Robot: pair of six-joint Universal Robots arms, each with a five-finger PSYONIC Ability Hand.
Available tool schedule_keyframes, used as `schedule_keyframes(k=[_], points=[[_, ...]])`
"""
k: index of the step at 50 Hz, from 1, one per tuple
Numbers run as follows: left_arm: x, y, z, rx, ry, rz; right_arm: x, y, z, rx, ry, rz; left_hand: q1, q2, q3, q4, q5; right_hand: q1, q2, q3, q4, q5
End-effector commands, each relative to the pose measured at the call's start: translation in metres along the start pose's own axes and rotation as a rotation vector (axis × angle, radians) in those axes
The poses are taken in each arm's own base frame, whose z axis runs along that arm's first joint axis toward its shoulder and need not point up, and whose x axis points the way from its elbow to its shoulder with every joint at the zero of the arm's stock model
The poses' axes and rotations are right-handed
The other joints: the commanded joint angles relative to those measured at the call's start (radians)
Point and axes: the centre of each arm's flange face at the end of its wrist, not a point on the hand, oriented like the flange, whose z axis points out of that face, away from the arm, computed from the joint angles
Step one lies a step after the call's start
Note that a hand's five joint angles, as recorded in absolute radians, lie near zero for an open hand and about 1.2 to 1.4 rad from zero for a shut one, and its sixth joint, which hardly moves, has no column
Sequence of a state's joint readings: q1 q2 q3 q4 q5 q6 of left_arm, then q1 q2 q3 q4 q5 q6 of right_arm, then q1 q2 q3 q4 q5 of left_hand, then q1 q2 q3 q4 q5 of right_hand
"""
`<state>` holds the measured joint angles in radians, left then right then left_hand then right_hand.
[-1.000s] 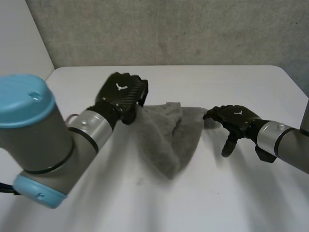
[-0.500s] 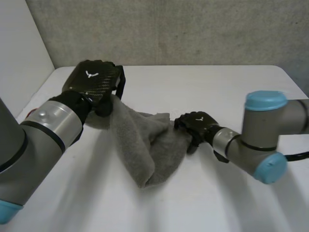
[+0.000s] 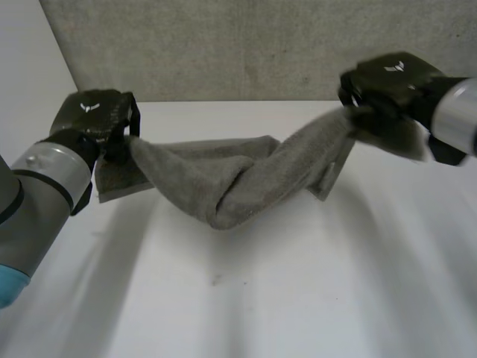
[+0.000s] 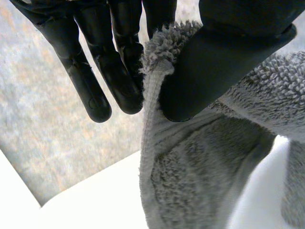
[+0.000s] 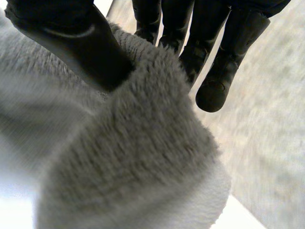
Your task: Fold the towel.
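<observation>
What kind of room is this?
Probably a robot test lab, not a house: a plain white table, a rough grey wall behind, and the left hand and right hand holding a grey towel between them.

The head view looks down on the tabletop [image 3: 298, 298] from the robot's side of the towel [image 3: 223, 186], far enough off to take in its whole length. Each wrist view looks along its own palm, right against the towel: left hand [image 4: 224, 57] at one end, right hand [image 5: 71, 38] at the other. All three views share the towel.
</observation>
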<state>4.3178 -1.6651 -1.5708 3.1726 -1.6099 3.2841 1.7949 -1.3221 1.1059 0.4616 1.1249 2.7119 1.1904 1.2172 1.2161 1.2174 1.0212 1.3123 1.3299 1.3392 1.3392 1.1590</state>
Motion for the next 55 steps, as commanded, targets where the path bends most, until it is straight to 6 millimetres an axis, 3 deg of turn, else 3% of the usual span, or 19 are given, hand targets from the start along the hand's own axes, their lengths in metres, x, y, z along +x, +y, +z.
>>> schedule_keyframes(k=[1,9,11,15,17,18,20,21,23,26,30,32,38,43,44,46,47,49,55], points=[[0.003,0.016,-0.007,-0.069,0.02,0.01,0.002,0.017,-0.032,-0.277,-0.12,-0.164,0.206,0.179,0.18,0.179,0.201,0.084,0.066,0.057,0.057,0.063],[0.005,0.021,-0.007,-0.121,0.038,0.049,0.013,0.029,-0.027,-0.314,-0.11,-0.167,0.206,0.179,0.18,0.179,0.201,0.084,0.066,0.057,0.057,0.063],[0.009,0.029,0.009,-0.139,0.06,0.106,0.018,0.044,-0.009,-0.339,-0.121,-0.153,0.206,0.179,0.18,0.179,0.201,0.084,0.066,0.057,0.057,0.063],[0.011,0.023,0.034,-0.104,0.059,0.167,0.035,0.044,0.021,-0.285,-0.047,-0.188,0.206,0.179,0.18,0.179,0.201,0.084,0.066,0.057,0.057,0.063],[0.011,0.002,0.066,-0.012,0.04,0.207,0.049,0.021,0.056,-0.133,0.081,-0.219,0.206,0.179,0.18,0.179,0.201,0.084,0.066,0.057,0.057,0.063],[0.011,0.002,0.066,-0.012,0.04,0.208,0.049,0.021,0.056,-0.132,0.082,-0.219,0.206,0.179,0.18,0.179,0.201,0.084,0.066,0.057,0.057,0.063],[0.005,-0.045,0.098,0.192,-0.02,0.201,0.073,-0.03,0.082,0.164,0.278,-0.218,0.206,0.179,0.18,0.179,0.201,0.084,0.066,0.057,0.057,0.063],[0.005,-0.045,0.098,0.193,-0.02,0.201,0.073,-0.03,0.082,0.165,0.279,-0.218,0.206,0.179,0.18,0.179,0.201,0.084,0.066,0.057,0.057,0.063],[-0.003,-0.097,0.112,0.441,-0.091,0.175,0.098,-0.07,0.086,0.437,0.416,-0.165,0.206,0.179,0.18,0.179,0.201,0.084,0.066,0.057,0.057,0.063],[-0.008,-0.123,0.116,0.611,-0.126,0.146,0.104,-0.087,0.081,0.555,0.429,-0.099,0.206,0.179,0.18,0.179,0.201,0.084,0.066,0.057,0.057,0.063],[-0.009,-0.133,0.117,0.7,-0.145,0.12,0.099,-0.084,0.079,0.521,0.4,-0.069,0.206,0.179,0.18,0.179,0.201,0.084,0.066,0.057,0.057,0.063],[-0.006,-0.125,0.118,0.674,-0.134,0.119,0.088,-0.065,0.081,0.403,0.332,-0.042,0.206,0.179,0.18,0.179,0.201,0.084,0.066,0.057,0.057,0.063],[0.002,-0.066,0.122,0.463,-0.075,0.134,0.064,-0.021,0.089,0.195,0.187,-0.067,0.206,0.179,0.18,0.179,0.201,0.084,0.066,0.057,0.057,0.063],[0.012,0.012,0.117,0.237,-0.027,0.154,0.036,0.042,0.097,-0.057,0.06,-0.14,0.206,0.179,0.18,0.179,0.201,0.084,0.066,0.057,0.057,0.063],[0.012,0.012,0.117,0.237,-0.027,0.154,0.036,0.042,0.097,-0.058,0.059,-0.14,0.206,0.179,0.18,0.179,0.201,0.084,0.066,0.057,0.057,0.063],[0.017,0.055,0.11,0.114,-0.001,0.161,0.021,0.079,0.1,-0.168,-0.006,-0.117,0.206,0.179,0.18,0.179,0.201,0.084,0.066,0.057,0.057,0.063],[0.017,0.055,0.11,0.114,0.0,0.161,0.021,0.079,0.1,-0.169,-0.006,-0.117,0.206,0.179,0.18,0.179,0.201,0.084,0.066,0.057,0.057,0.063],[0.022,0.089,0.102,0.017,0.028,0.186,0.005,0.115,0.102,-0.269,-0.067,-0.076,0.206,0.179,0.18,0.179,0.201,0.084,0.066,0.057,0.057,0.063],[0.028,0.128,0.081,-0.108,0.08,0.317,-0.011,0.153,0.099,-0.382,-0.127,-0.022,0.206,0.179,0.18,0.179,0.201,0.084,0.066,0.057,0.057,0.063]])
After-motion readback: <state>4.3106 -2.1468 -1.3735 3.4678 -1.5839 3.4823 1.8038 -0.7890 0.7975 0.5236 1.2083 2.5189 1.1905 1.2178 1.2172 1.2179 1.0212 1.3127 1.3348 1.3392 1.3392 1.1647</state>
